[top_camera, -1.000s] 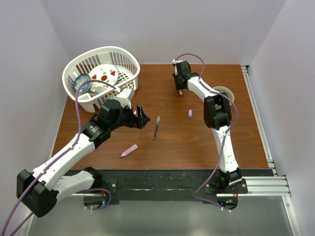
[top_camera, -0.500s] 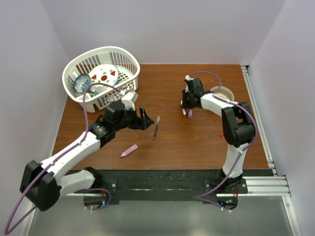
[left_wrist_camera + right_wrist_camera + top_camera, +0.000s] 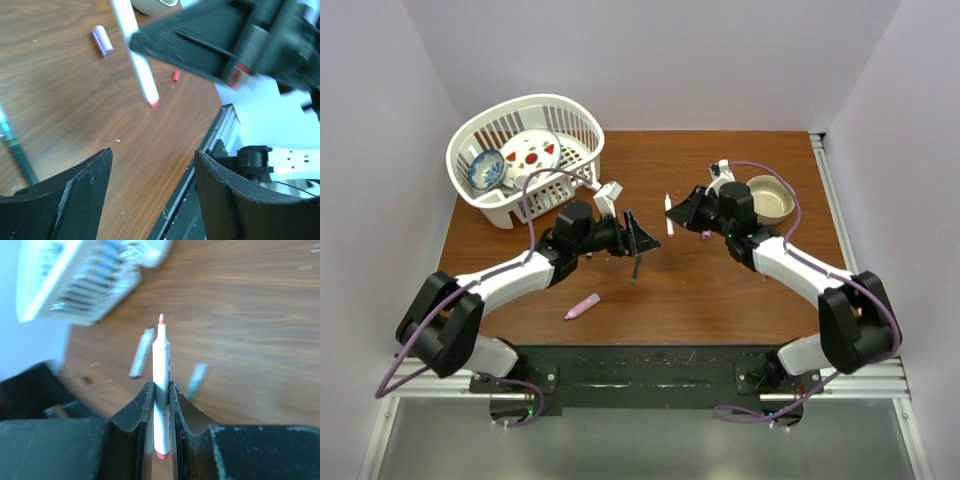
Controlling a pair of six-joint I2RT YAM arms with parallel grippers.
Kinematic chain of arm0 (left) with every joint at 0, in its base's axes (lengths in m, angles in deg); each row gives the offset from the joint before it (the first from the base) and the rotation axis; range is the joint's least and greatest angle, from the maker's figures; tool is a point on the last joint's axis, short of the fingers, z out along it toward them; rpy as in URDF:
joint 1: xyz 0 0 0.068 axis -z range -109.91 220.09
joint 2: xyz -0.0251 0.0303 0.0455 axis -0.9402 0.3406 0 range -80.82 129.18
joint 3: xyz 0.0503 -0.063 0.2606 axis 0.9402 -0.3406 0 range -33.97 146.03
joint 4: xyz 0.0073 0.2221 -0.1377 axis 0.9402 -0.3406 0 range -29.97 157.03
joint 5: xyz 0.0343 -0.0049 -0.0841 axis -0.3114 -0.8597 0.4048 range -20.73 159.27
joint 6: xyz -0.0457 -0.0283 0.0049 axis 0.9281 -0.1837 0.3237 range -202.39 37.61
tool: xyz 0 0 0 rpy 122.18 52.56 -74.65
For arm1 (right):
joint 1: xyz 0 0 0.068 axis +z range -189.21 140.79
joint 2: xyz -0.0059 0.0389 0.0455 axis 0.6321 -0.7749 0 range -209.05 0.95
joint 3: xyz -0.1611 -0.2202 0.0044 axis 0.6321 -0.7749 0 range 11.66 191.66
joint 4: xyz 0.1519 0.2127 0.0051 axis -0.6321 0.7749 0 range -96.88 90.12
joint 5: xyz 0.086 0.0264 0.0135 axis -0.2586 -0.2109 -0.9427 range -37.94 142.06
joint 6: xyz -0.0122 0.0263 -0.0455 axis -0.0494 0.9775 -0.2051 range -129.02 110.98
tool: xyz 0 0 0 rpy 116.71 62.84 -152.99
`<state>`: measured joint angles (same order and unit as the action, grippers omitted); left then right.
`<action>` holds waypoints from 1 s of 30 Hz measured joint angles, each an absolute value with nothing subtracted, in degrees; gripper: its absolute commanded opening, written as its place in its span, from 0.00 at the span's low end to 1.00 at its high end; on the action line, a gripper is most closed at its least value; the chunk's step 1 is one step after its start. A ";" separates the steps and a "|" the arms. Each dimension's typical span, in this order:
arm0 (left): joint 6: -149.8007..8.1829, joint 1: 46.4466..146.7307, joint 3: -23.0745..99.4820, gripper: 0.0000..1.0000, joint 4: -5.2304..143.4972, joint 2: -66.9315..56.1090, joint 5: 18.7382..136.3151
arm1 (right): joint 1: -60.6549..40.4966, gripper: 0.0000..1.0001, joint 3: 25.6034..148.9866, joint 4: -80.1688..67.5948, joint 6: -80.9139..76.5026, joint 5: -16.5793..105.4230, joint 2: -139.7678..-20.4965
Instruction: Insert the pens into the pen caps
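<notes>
the right gripper [image 3: 161, 390] is clamping the white pen [image 3: 161, 365], its red tip pointing outward. the left gripper [image 3: 152, 160] is hanging with jaws apart over the worktop [image 3: 740, 300], near the dark pen [image 3: 636, 265].

The white pen [image 3: 161, 365] sits pinched between the jaws — red tip forward, white basket [image 3: 75, 280] beyond.

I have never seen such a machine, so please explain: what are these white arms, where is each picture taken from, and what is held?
These are two robot arms bolted to a wooden table. One picture looks down from above; the other two come from a camera on each wrist. The right gripper is shut on a white pen. The left gripper is open and empty, near a dark pen. A pink pen, a pink cap, a red cap, a basket and a bowl lie there.
</notes>
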<state>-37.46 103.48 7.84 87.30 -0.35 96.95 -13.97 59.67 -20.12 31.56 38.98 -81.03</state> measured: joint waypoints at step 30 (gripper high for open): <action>-30.10 103.48 12.64 0.05 101.07 4.68 106.15 | -6.23 0.02 52.74 -28.25 41.06 40.97 -66.67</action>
<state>-30.10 103.48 12.64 101.07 4.68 106.15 -6.23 52.74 -28.25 41.06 40.97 -66.67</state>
